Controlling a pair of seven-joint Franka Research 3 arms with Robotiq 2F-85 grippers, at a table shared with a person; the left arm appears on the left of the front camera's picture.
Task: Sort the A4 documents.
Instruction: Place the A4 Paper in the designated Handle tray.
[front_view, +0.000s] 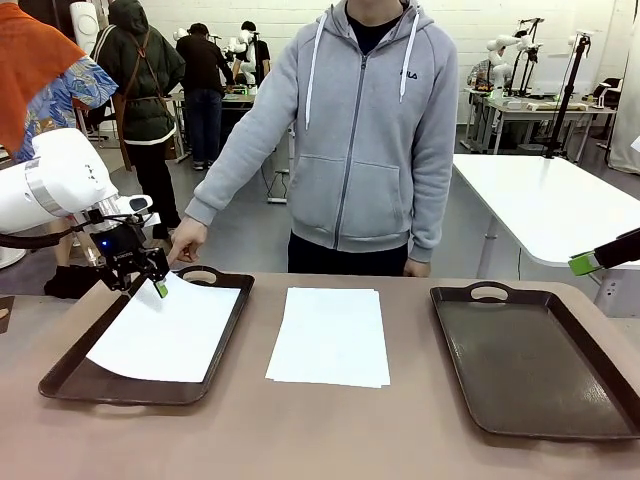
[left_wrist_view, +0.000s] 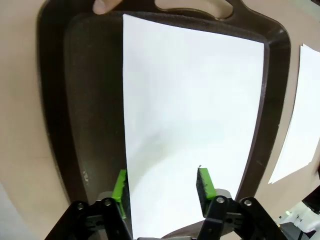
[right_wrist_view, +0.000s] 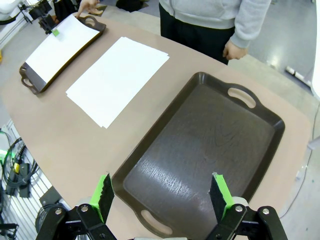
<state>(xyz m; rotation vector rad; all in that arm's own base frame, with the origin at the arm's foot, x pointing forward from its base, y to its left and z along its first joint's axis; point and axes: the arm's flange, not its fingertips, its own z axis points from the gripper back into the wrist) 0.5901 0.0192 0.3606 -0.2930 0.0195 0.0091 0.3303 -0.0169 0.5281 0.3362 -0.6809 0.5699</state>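
Your left end effector (front_view: 147, 285) fingers apart over the far left corner of a sheet (front_view: 170, 330) lying in the left tray (front_view: 62, 378), more sheets (front_view: 330, 335) stacked mid surface (front_view: 300, 430), your right end effector (right_wrist_view: 162, 192) spread wide above the right tray (right_wrist_view: 200, 135), a person's hand (front_view: 187, 240) at the left tray's far rim

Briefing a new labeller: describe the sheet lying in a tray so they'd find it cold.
On the brown table, a left tray and a right tray flank a paper stack; go to the left tray, where the person's hand reaches. The single white sheet lies askew in it, whereas the stack rests on bare tabletop.
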